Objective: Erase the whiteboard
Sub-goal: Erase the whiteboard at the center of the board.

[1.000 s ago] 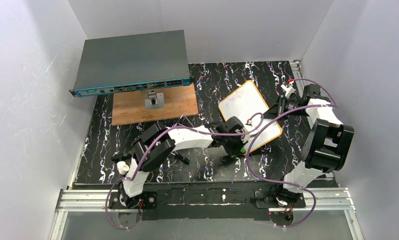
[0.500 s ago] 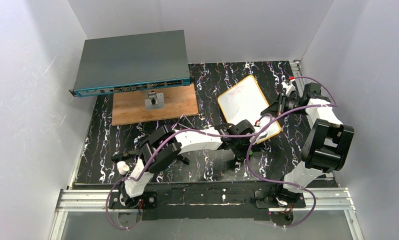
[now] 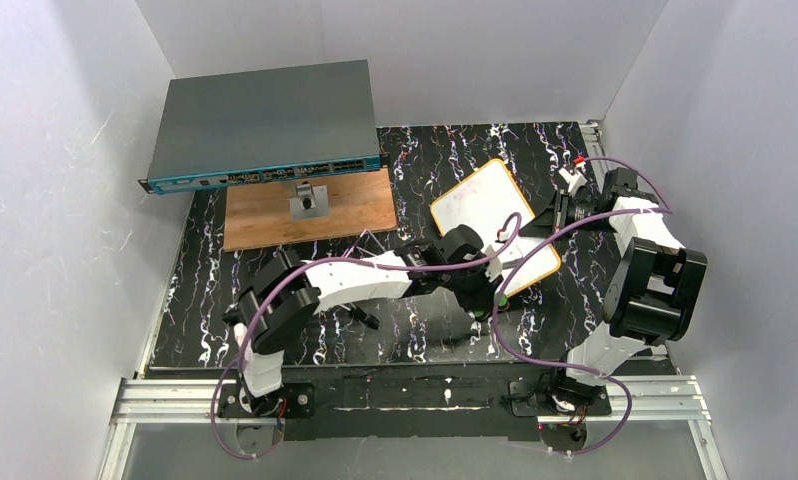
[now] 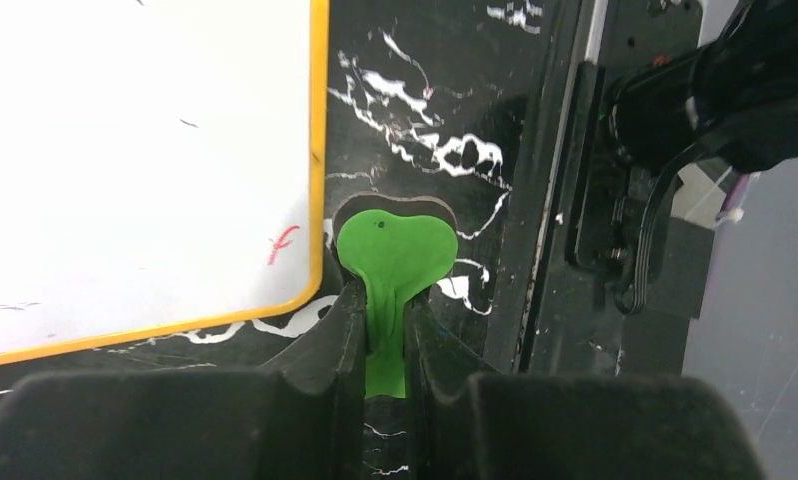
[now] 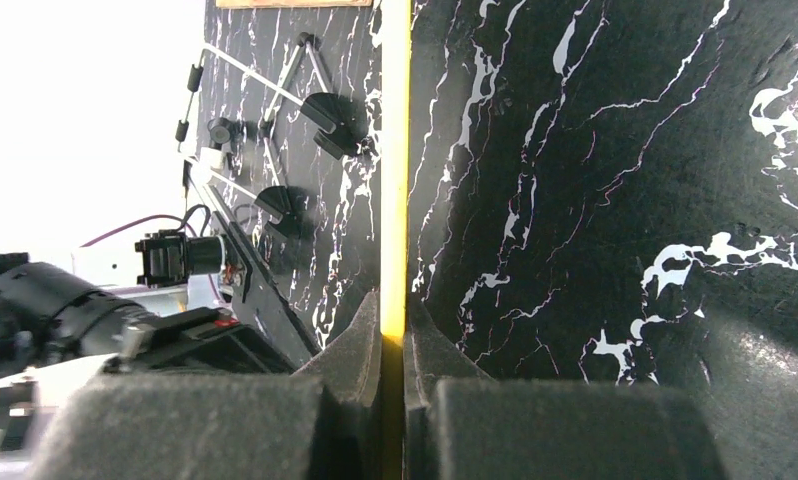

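The left gripper (image 4: 383, 300) has carried the eraser (image 4: 395, 245) off the near edge of the whiteboard (image 3: 485, 210). The green pad now hangs over the desk (image 3: 415, 160), just beside the orange rim (image 4: 318, 150) and no longer on the white face. The gripper is clenched on the eraser's stem.

The right gripper (image 5: 395, 310) is clamped on the whiteboard's far rim, which runs straight between its pads in the right wrist view, and steadies it.

The whiteboard is held at a tilt over the right-centre of the desk, turned corner-on to the arms. It is well apart from the wooden board (image 3: 307, 210).

This looks like the end of one wiping pass. Most of the face in the left wrist view is clean, but a small red mark (image 4: 283, 243) remains close to the rim by the eraser, with a few faint strokes elsewhere. So the job is likely close to finished but not done, and the eraser probably needs to go back onto that corner.

A second ago the left gripper hung over the whiteboard's near corner. Since then it has slid toward the arms and off the edge, and its elbow has swung left. The whiteboard itself has shifted only slightly in the right gripper's hold.
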`<action>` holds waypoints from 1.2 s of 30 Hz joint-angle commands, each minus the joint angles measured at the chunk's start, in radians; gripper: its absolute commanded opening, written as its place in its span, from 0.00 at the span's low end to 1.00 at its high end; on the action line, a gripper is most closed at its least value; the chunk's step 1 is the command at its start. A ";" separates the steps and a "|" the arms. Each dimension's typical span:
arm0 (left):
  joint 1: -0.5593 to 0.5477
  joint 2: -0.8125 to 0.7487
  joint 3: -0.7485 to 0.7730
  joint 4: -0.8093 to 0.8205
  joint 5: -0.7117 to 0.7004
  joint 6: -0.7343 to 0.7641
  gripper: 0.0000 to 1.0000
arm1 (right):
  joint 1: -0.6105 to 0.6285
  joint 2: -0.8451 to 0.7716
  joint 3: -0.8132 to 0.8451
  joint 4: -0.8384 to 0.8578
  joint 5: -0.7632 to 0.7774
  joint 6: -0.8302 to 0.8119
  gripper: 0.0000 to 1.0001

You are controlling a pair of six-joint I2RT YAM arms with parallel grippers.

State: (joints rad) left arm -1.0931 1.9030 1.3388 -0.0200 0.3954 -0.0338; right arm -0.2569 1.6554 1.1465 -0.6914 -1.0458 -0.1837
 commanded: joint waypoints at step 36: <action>-0.047 0.146 0.216 -0.139 -0.431 -0.029 0.00 | 0.005 -0.032 -0.004 -0.016 -0.081 0.012 0.01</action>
State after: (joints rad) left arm -1.1347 2.0514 1.4658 -0.1741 -0.0044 -0.0536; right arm -0.2550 1.6554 1.1458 -0.6838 -0.9997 -0.2115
